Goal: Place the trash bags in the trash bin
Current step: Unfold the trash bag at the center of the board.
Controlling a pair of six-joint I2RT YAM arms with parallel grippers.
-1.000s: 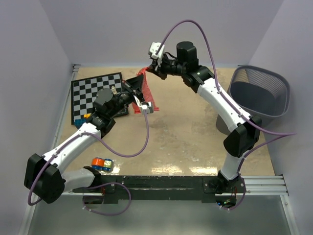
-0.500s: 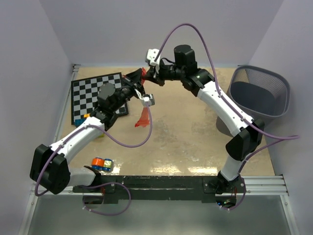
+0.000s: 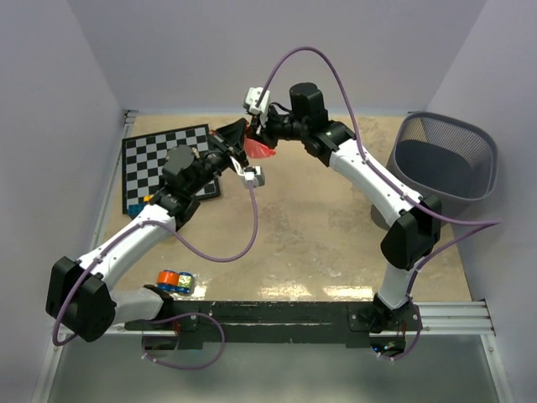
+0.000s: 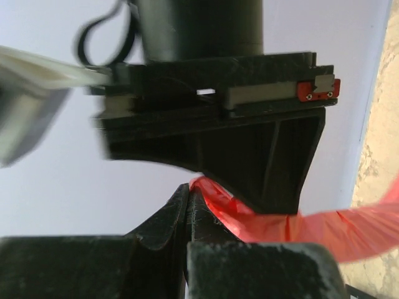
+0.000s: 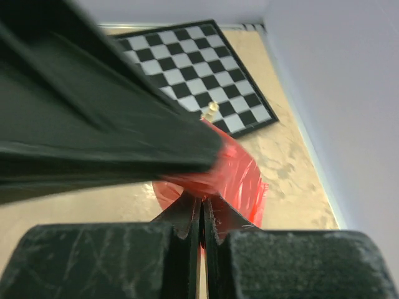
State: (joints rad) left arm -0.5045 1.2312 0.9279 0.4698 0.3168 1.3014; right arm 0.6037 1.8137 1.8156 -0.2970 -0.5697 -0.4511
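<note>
A red-orange trash bag [image 3: 259, 150] is bunched up in the air between my two grippers, above the back of the table. My left gripper [image 3: 241, 139] is shut on one edge of the film; in the left wrist view the bag [image 4: 293, 225] streams rightward from its shut tips [image 4: 189, 188]. My right gripper [image 3: 262, 133] meets it tip to tip and is also shut on the bag [image 5: 240, 177], with red film showing in its jaw line [image 5: 202, 204]. The dark wire-mesh trash bin [image 3: 445, 164] stands at the far right of the table, well away from both grippers.
A chessboard [image 3: 166, 164] lies at the back left under the left arm, with a small pale piece [image 5: 213, 108] on it. Small coloured objects [image 3: 174, 281] sit near the front left. Lilac walls close in on three sides.
The right gripper is still close beside the left gripper. Half a second ago the bag hung down below the left gripper; now it is gathered up short between both.
</note>
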